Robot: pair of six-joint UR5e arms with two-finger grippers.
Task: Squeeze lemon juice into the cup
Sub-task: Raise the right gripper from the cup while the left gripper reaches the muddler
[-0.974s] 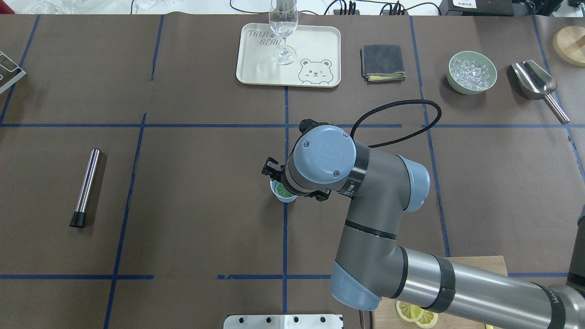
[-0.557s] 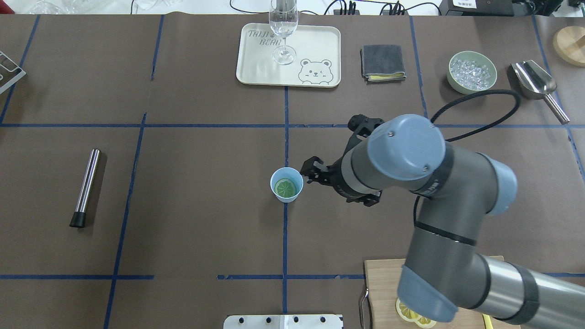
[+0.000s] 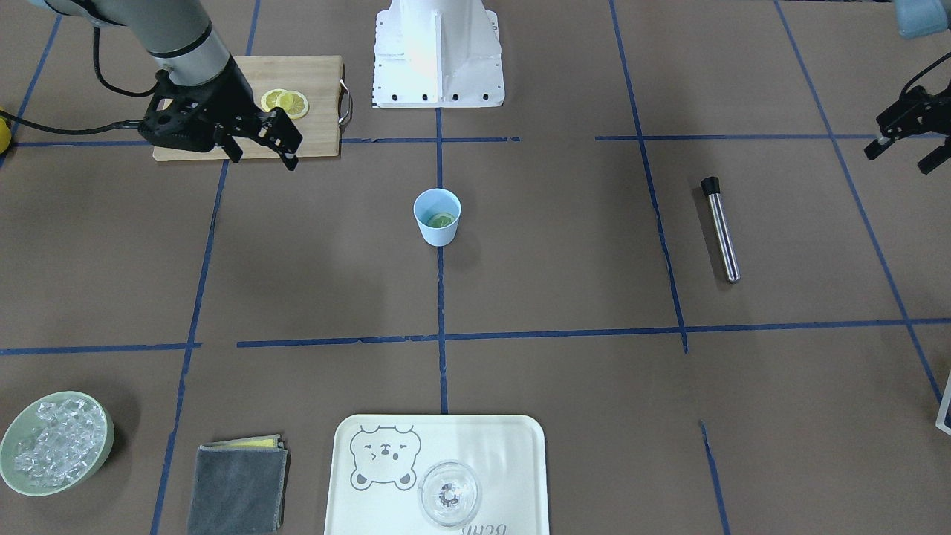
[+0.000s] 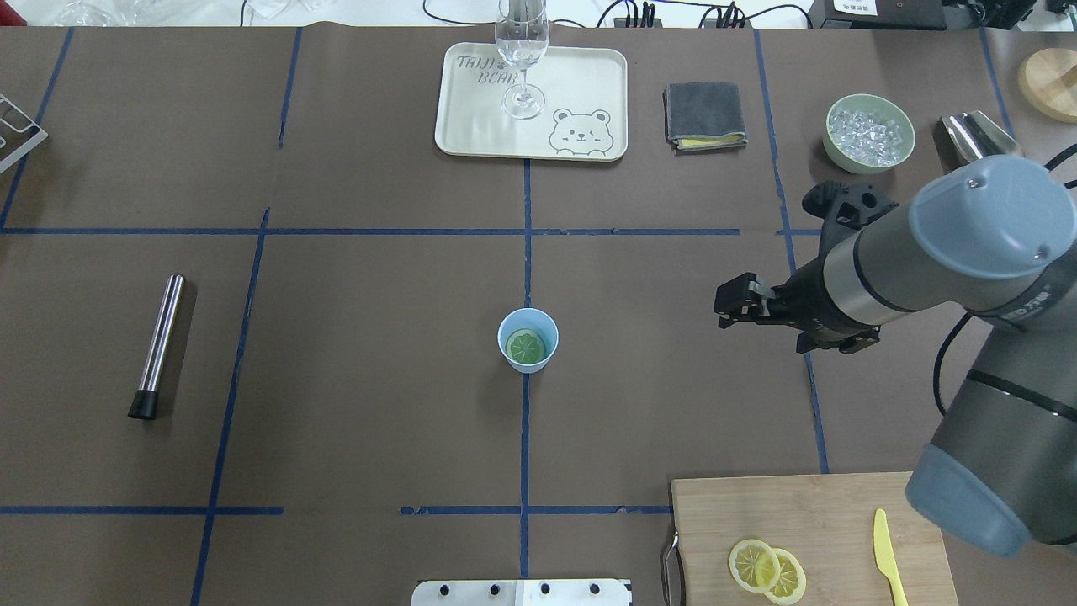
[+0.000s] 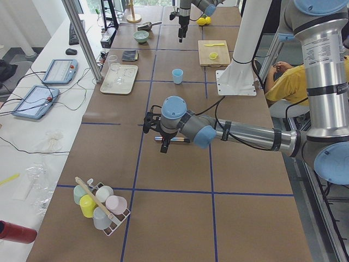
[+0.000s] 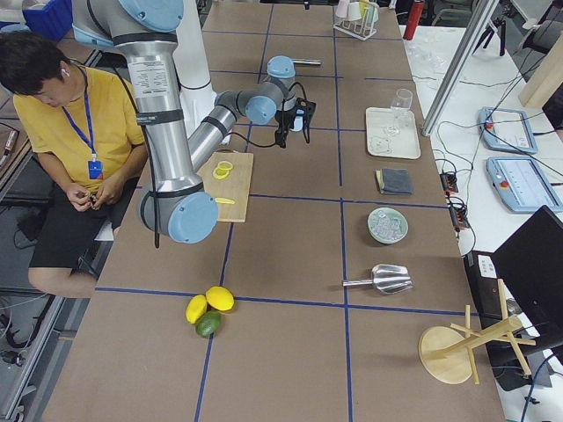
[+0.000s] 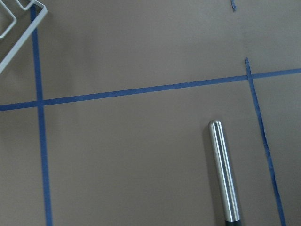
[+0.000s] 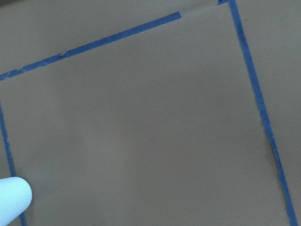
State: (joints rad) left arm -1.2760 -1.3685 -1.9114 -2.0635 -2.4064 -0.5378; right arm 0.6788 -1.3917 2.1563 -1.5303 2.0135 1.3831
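Note:
The pale blue cup (image 4: 543, 326) stands upright at the table's middle, also seen from the front (image 3: 437, 227) and as a pale rim at the right wrist view's lower left corner (image 8: 11, 197). A lemon slice (image 4: 526, 346) lies flat inside it (image 3: 442, 220). My right gripper (image 4: 725, 305) hangs open and empty well to the cup's right, above bare table (image 3: 265, 157). My left gripper (image 3: 900, 157) is open and empty far off on the other side, near a steel rod (image 3: 721, 227). Two more lemon slices (image 4: 766, 571) lie on the cutting board (image 4: 808, 513).
A yellow knife (image 4: 883, 555) lies on the board. At the far edge are a tray (image 4: 589, 84) with a clear glass (image 4: 522, 50), a folded cloth (image 4: 705, 115), a green bowl of ice (image 4: 869, 133) and a metal scoop (image 4: 968, 135). The steel rod (image 4: 158, 345) lies left.
My right gripper has drawn back from above the cup toward the right, open and empty. The lemon slice stays in the cup, which has not moved.

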